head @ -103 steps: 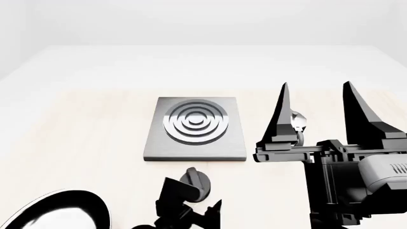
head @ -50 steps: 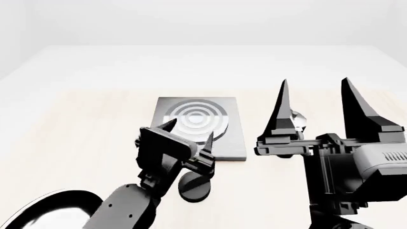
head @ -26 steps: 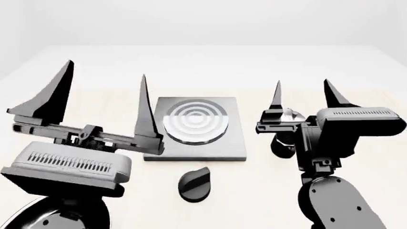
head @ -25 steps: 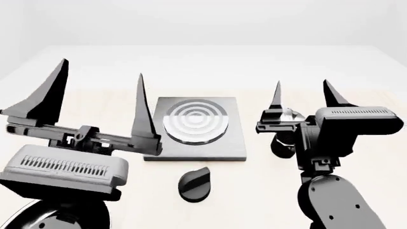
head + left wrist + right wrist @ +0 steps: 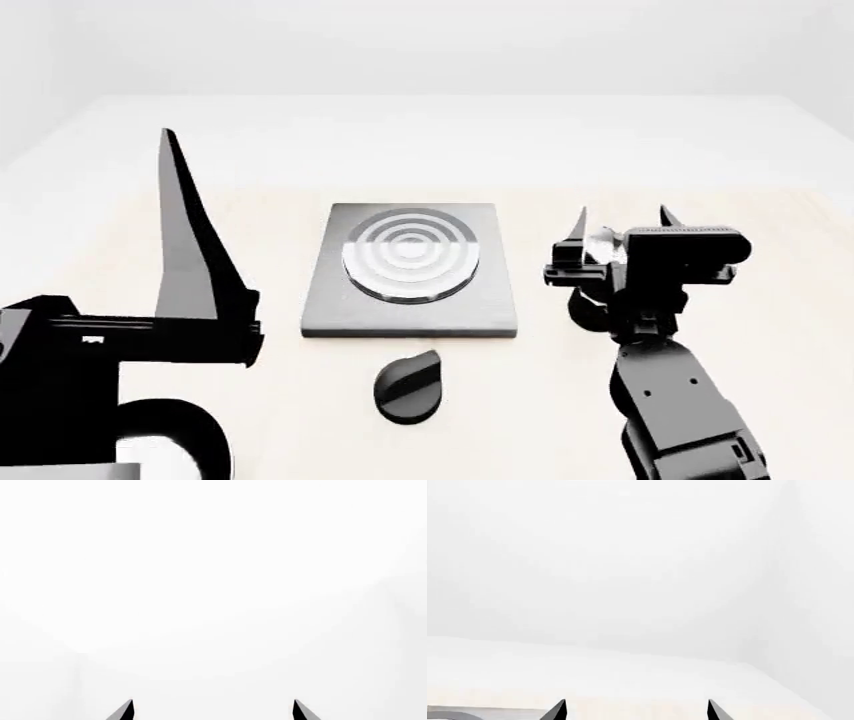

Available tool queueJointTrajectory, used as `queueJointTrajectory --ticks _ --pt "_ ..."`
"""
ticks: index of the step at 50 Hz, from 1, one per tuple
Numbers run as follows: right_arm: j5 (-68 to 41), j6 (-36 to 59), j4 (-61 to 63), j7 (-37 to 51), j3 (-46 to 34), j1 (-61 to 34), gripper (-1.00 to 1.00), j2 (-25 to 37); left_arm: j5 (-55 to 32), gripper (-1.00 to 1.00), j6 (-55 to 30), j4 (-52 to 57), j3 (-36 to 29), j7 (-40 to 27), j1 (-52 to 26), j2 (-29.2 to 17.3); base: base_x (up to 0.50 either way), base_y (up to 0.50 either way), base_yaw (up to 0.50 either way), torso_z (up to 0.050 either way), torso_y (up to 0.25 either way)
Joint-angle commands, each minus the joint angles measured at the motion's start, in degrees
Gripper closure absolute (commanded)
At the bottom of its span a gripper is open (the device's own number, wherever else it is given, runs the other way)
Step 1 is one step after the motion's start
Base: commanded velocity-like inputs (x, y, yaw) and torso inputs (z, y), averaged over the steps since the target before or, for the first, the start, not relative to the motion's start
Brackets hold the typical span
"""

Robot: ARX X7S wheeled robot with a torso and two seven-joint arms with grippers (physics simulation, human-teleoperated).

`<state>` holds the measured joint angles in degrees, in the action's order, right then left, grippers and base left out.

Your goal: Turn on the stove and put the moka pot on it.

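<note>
Grey stove (image 5: 410, 270) flat on pale table (image 5: 747, 220), ring burner in middle. Small black knob (image 5: 410, 385) on table just in front of stove, not touching it. Moka pot (image 5: 607, 250) stands right of stove, mostly hidden behind right gripper (image 5: 622, 218); bit of silver top and black lower body shows. Right gripper fingers point up, spread apart, one each side of pot; touching pot or not, cannot tell. Left gripper (image 5: 212, 711) raised at left, away from stove, tips wide apart, nothing between. Black frying pan (image 5: 174, 440) near bottom left corner, partly hidden.
</note>
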<state>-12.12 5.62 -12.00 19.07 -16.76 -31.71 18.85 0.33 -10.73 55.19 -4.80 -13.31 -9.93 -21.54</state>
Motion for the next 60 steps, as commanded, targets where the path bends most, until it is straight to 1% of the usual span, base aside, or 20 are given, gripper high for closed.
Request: queueJointTrajectory --ticks 1,3,4,6,11,13,16,18,22,25,26,29,60 --pt "1.8 -7.0 -14.4 -0.6 -0.4 -1.8 -1.0 -1.5 0.5 -1.0 -0.8 3.8 1.9 -0.7 1.5 -1.1 0.0 0.0 0.0 0.0 0.0" --pt "1.6 -6.3 -14.0 -0.6 -0.3 -1.9 -1.0 -1.3 0.7 -1.0 -0.7 3.7 1.8 -0.7 1.6 -1.1 0.0 0.0 0.0 0.0 0.0" --pt "1.9 -9.0 -16.9 -0.6 -0.3 -1.6 -1.0 -1.8 0.5 -1.0 -0.4 3.6 2.0 -0.8 1.8 -1.1 0.0 0.0 0.0 0.0 0.0" --pt "1.7 -6.9 -15.0 -0.5 -0.3 -1.5 -1.0 -1.4 0.3 -1.0 -0.1 3.3 2.1 -0.8 1.9 -1.1 0.0 0.0 0.0 0.0 0.0" --pt "1.7 -8.0 -16.7 -0.5 -0.3 -1.1 -1.0 -1.5 0.0 -1.0 0.1 2.9 2.1 -0.9 1.7 -1.1 0.0 0.0 0.0 0.0 0.0" --pt "2.1 -11.6 -20.9 -0.8 -0.4 -1.1 -1.0 -2.1 0.0 -1.0 0.2 2.8 2.0 -0.9 1.8 -1.1 0.0 0.0 0.0 0.0 0.0" --pt "1.9 -10.2 -20.1 -0.7 -0.3 -1.2 -1.0 -1.8 0.0 -1.0 0.2 2.6 1.9 -1.0 1.8 -1.1 0.0 0.0 0.0 0.0 0.0" --pt "2.3 -13.9 -24.0 -0.8 -0.4 -0.9 -1.0 -2.5 0.2 -1.0 0.4 2.3 1.6 -1.1 1.9 -1.0 0.0 0.0 0.0 0.0 0.0" --pt "1.9 -11.1 -21.3 -0.8 -0.4 -0.9 -1.0 -1.9 0.3 -1.0 0.6 2.0 1.3 -1.1 1.9 -1.0 0.0 0.0 0.0 0.0 0.0" --pt "1.8 -11.7 -22.4 -0.9 -0.4 -0.9 -1.0 -2.0 0.3 -1.0 0.6 1.8 1.1 -1.2 1.7 -0.9 0.0 0.0 0.0 0.0 0.0" --pt "2.2 -14.7 -25.5 -1.0 -0.5 -0.9 -1.0 -2.6 0.1 -1.0 -0.2 2.2 1.0 -1.1 1.3 -0.9 0.0 0.0 0.0 0.0 0.0" --pt "1.9 -12.6 -23.7 -1.0 -0.4 -0.8 -1.0 -2.2 0.2 -1.0 0.3 1.8 0.9 -1.2 1.5 -0.9 0.0 0.0 0.0 0.0 0.0" --pt "1.5 -17.8 -31.8 -1.9 -0.7 -0.5 -1.0 -3.6 -1.3 -1.0 1.9 0.4 1.3 -2.0 2.6 -1.0 0.0 0.0 0.0 0.0 0.0"
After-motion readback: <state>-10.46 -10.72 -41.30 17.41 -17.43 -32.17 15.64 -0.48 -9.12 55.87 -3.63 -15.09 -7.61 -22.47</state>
